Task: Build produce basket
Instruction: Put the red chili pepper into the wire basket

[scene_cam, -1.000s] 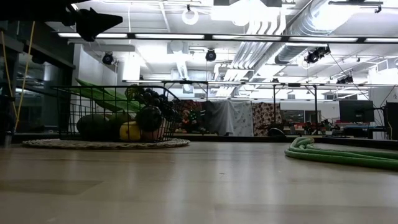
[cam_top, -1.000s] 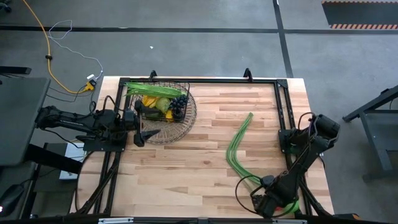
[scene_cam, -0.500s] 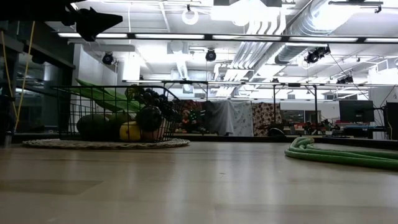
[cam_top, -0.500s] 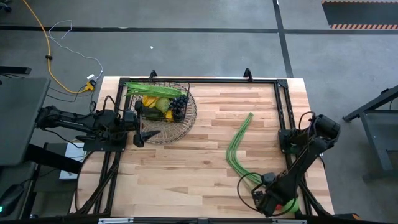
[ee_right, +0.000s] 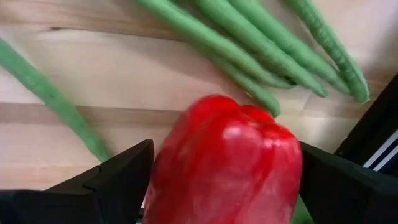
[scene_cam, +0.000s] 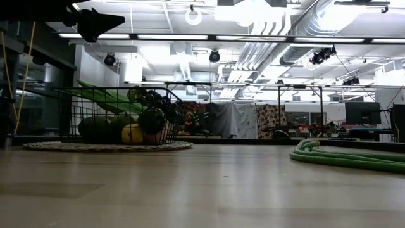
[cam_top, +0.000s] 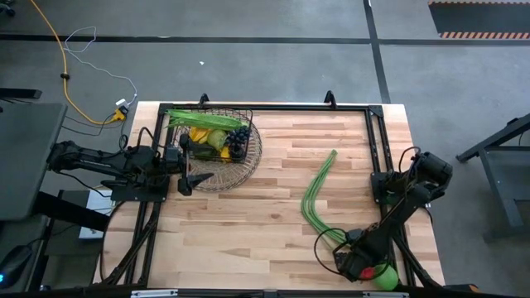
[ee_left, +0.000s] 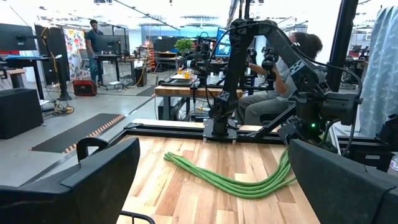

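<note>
The dark wire basket point(cam_top: 217, 145) stands on a round mat at the table's far left. It holds a banana, dark grapes, leafy greens and other produce point(scene_cam: 136, 123). Long green beans point(cam_top: 318, 192) lie on the wood right of centre. At the near right corner a red pepper point(ee_right: 227, 165) sits on the table beside the beans' ends, with a green apple point(cam_top: 383, 276) next to it. My right gripper point(ee_right: 227, 177) points steeply down over the pepper, open, one finger on each side. My left gripper point(cam_top: 189, 178) waits open and level, just by the basket's near left. My right gripper comes from above with a finger point(ee_right: 121, 177) close on each flank of the red pepper. I cannot tell whether they touch it. The pepper rests on the table.
A black frame rail point(cam_top: 377, 141) runs along the table's far and right edges. Bare wood point(cam_top: 248, 223) lies between basket and beans. People point(ee_left: 297, 46) sit and stand in the room beyond the table.
My right gripper has sunk toward the red pepper at the near right corner, still open and without turning. The green apple beside it now shows more fully in the high view.
</note>
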`<state>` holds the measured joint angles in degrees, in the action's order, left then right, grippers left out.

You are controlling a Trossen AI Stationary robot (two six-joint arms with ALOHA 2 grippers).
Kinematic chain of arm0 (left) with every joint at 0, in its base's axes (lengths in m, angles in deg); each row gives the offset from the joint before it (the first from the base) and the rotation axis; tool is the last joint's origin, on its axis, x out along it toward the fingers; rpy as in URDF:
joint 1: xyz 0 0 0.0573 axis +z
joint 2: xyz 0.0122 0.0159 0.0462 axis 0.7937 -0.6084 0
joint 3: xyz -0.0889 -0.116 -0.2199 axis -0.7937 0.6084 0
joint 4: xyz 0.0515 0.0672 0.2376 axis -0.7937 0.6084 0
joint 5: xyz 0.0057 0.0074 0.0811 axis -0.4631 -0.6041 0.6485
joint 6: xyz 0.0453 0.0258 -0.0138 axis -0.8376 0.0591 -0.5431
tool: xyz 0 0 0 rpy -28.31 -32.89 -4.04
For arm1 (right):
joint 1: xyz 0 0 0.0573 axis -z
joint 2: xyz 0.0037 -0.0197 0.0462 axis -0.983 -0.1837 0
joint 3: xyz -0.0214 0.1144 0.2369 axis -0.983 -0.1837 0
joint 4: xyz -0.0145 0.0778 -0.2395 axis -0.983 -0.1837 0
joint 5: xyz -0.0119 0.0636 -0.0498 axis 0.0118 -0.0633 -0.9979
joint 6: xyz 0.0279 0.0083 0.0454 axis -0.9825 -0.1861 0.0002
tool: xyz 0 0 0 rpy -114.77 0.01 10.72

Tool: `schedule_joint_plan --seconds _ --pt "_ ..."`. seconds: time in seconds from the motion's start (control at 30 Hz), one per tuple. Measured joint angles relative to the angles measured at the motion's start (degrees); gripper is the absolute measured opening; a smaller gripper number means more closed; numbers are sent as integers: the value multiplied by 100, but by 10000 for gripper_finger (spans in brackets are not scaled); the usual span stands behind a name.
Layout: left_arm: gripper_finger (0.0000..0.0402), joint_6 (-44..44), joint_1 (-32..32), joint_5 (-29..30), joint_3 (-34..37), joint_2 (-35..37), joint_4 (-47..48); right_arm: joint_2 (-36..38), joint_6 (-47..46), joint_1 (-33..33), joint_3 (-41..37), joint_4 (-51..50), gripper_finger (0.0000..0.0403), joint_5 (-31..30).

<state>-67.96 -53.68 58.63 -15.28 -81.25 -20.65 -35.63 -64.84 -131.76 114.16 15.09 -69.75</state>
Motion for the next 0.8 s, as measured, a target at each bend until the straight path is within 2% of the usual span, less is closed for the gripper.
schedule_joint_plan --seconds 0.27,0.63,0.8 --pt "400 0 1 4 0 1 1 0 91 10 0 80 343 -4" --pt "400 -42 2 77 0 1 -1 33 645 221 0 87 259 136" --pt "400 -44 2 147 0 2 -2 42 1043 393 1 85 240 173"
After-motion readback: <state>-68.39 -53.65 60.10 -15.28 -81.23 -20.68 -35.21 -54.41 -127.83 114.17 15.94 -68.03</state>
